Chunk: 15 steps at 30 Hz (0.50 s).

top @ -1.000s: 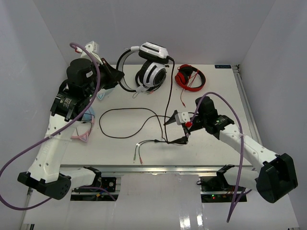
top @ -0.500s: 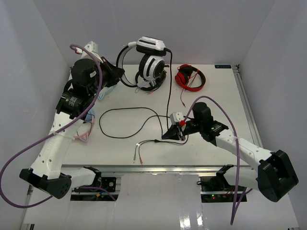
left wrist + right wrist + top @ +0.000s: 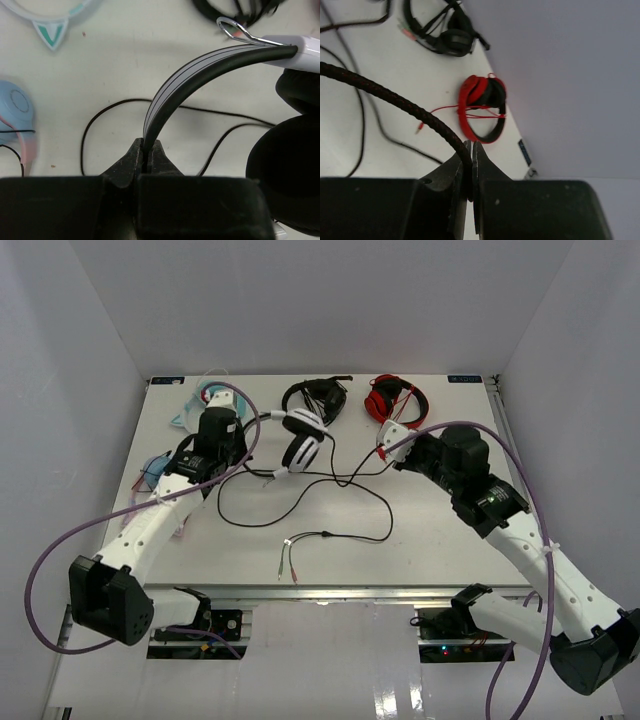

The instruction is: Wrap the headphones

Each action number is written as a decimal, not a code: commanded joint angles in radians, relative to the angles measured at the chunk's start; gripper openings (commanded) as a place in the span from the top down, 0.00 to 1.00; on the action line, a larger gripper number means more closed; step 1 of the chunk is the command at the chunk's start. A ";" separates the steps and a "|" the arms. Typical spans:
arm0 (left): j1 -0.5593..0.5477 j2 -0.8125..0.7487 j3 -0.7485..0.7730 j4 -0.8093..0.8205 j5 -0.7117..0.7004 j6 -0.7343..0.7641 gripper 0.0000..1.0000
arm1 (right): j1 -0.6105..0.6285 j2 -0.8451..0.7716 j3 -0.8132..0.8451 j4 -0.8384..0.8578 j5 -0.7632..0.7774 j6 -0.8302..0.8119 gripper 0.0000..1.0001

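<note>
The headphones (image 3: 299,449), white cups with a black headband, hang at the table's middle back. My left gripper (image 3: 250,436) is shut on the headband (image 3: 200,75), which rises from the jaws toward the white slider; a black ear pad (image 3: 290,170) fills the right of the left wrist view. The thin black cable (image 3: 372,504) loops over the table, its split plugs (image 3: 288,558) lying near the front edge. My right gripper (image 3: 383,452) is shut on a braided stretch of the cable (image 3: 395,97), held above the table at the back right.
All-black headphones (image 3: 318,395) and red headphones (image 3: 396,400) lie by the back wall. A teal-and-white cat-ear headset (image 3: 198,400) and a light blue and pink pair (image 3: 156,468) lie at the left. A metal rail (image 3: 505,430) runs along the right edge.
The right gripper shut on the cable and carried it up and toward the back right. The left arm brought the headphones down from high at the back to a lower height above the table.
</note>
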 commanded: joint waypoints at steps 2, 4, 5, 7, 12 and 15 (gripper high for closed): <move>-0.011 0.010 -0.021 0.088 0.149 0.097 1.00 | 0.001 0.078 0.204 -0.121 -0.002 -0.062 0.92; -0.034 0.030 -0.024 0.088 0.177 0.111 1.00 | 0.001 0.126 0.284 -0.183 -0.187 -0.030 0.92; -0.051 0.043 -0.021 0.088 0.180 0.115 1.00 | 0.003 0.152 0.306 -0.214 -0.232 -0.010 0.92; -0.077 0.057 -0.006 0.086 0.178 0.112 1.00 | 0.015 0.171 0.329 -0.239 -0.324 -0.016 0.92; -0.130 0.079 0.020 0.095 0.228 0.108 1.00 | 0.017 0.197 0.318 -0.178 -0.294 0.041 0.92; -0.184 0.086 0.022 0.099 0.282 0.139 1.00 | 0.016 0.233 0.331 -0.112 -0.186 0.100 0.92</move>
